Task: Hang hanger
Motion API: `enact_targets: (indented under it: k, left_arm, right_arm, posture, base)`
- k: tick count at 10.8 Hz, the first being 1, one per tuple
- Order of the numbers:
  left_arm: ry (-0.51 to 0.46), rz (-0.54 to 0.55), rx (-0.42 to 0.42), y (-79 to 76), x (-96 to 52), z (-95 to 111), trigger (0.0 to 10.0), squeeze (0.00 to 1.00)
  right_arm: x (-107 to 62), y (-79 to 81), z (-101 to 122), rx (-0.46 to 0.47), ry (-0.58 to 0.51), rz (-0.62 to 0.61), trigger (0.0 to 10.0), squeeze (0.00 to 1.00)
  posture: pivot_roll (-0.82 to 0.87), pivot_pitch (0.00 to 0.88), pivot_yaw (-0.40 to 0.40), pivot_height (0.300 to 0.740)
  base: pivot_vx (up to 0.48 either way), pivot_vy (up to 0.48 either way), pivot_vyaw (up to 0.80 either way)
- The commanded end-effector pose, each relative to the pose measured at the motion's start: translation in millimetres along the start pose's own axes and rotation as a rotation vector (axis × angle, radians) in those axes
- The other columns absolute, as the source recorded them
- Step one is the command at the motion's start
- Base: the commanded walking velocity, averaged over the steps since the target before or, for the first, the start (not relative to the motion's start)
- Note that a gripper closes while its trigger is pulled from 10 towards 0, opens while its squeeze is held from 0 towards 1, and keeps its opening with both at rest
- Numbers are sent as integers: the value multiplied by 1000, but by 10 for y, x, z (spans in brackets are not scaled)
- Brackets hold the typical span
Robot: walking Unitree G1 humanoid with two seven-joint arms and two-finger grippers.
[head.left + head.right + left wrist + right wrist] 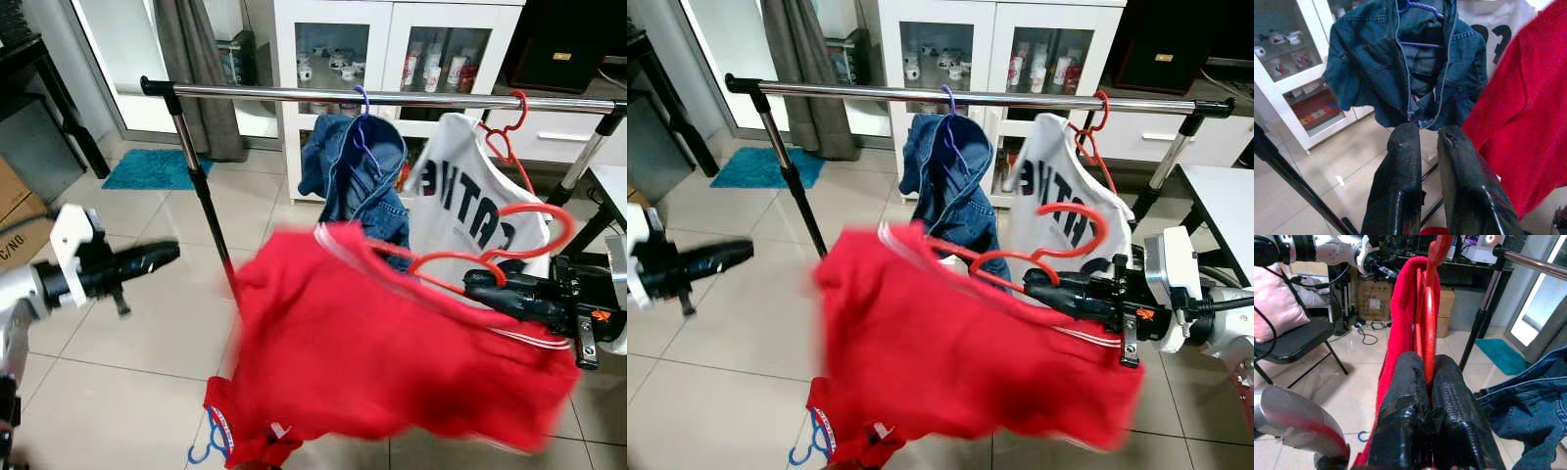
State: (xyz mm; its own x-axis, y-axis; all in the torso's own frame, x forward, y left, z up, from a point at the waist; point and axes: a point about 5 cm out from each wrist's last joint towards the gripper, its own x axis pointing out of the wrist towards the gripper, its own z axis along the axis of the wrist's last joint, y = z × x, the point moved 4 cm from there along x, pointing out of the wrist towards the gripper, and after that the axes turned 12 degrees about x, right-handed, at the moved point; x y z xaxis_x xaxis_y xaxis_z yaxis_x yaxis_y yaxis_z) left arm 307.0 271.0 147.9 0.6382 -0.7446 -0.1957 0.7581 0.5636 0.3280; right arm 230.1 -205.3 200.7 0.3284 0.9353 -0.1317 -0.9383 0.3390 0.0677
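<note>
My right gripper is shut on the wire of a red hanger that carries a red shirt. The shirt hangs blurred in front of and below the silver rail, with the hanger's hook under rail height. In the right wrist view the fingers pinch the red hanger between them. A denim jacket on a purple hanger and a white jersey on another red hanger hang from the rail. My left gripper is slightly open and holds nothing, left of the rack, pointing toward the denim jacket.
The rack's slanted upright pole stands between my left arm and the shirt. Behind the rail is a white glass-door cabinet. A teal mat lies far left, a cardboard box nearer. A blue hanger lies on the tiles.
</note>
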Motion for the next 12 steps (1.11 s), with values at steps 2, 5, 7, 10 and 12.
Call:
enact_targets:
  k: [2, 5, 7, 10, 12]
  left_arm:
    - [-18, 15, 27, 23, 21, 56, 10000, 408]
    - [-54, 80, -45, -133, 364, 116, 10000, 0]
    - [-64, 91, -128, -447, 784, 206, 10000, 0]
    - [33, 114, -100, -723, 1165, 209, 10000, 0]
    - [47, 136, -95, -757, 1245, 214, 10000, 0]
  right_arm:
    - [-25, 5, 45, -37, 1, -12, 10000, 0]
    - [-149, -207, -429, 39, 257, -219, 10000, 0]
    - [-184, -318, -821, 129, 379, -416, 10000, 0]
    - [-43, -630, -1045, 164, 387, -704, 10000, 0]
    - [126, -850, -1083, 124, 397, -840, 10000, 0]
  posture:
    - [-73, 0, 56, 740]
    - [-65, 7, 45, 740]
    - [-67, 10, 46, 740]
    - [-69, 15, 53, 740]
    - [-71, 19, 59, 740]
  base:
    - [0, 0, 0]
    - [0, 0, 0]
    - [0, 0, 0]
    - [0, 0, 0]
    - [0, 0, 0]
